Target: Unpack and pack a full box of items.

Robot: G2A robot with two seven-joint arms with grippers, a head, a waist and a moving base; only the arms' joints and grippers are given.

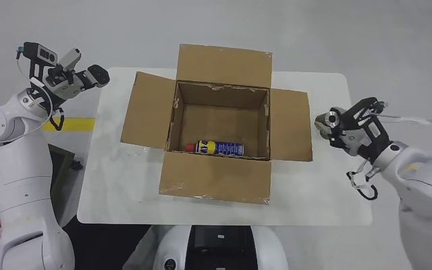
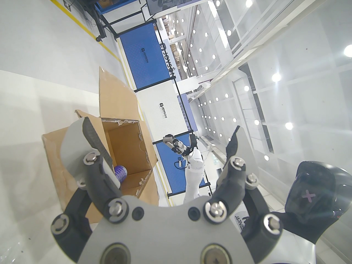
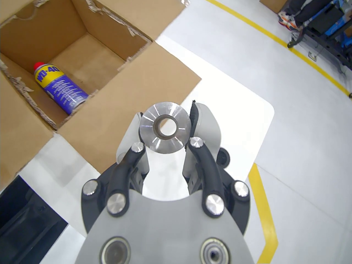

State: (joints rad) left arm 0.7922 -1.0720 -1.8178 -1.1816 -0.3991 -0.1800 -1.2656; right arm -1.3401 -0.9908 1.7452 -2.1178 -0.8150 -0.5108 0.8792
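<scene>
Right end effector [image 3: 165, 123] gripped a silver metal ring [image 3: 177, 115] beside the brown cardboard box [image 1: 216, 179]; left end effector [image 2: 161, 128] gaped empty

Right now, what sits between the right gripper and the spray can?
The cardboard box: its open flap and side wall, in the top view.

Both arms held out wide, one to each side.
The left gripper [image 2: 159, 127] has its fingers spread wide apart; the right gripper [image 3: 165, 116] is clamped on a metal ring [image 3: 150, 132].
</scene>
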